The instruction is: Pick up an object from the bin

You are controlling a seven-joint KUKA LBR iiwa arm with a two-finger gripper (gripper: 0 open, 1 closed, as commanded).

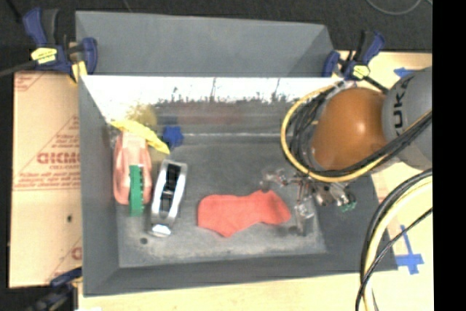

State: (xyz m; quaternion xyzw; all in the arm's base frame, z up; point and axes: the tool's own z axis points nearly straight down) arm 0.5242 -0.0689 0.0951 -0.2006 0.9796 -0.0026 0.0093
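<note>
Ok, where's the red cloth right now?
Low in the camera view, the red cloth lies between the silver-and-black gadget on its left and the claw at its right end.

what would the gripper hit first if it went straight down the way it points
Likely the right end of the flat red piece, just under the gripper; depth is unclear, so possibly the bin floor beside it.

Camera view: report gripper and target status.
Gripper low, right side of grey metal bin. Flat red soft sheet lies close beside it. Nothing between them.
</note>
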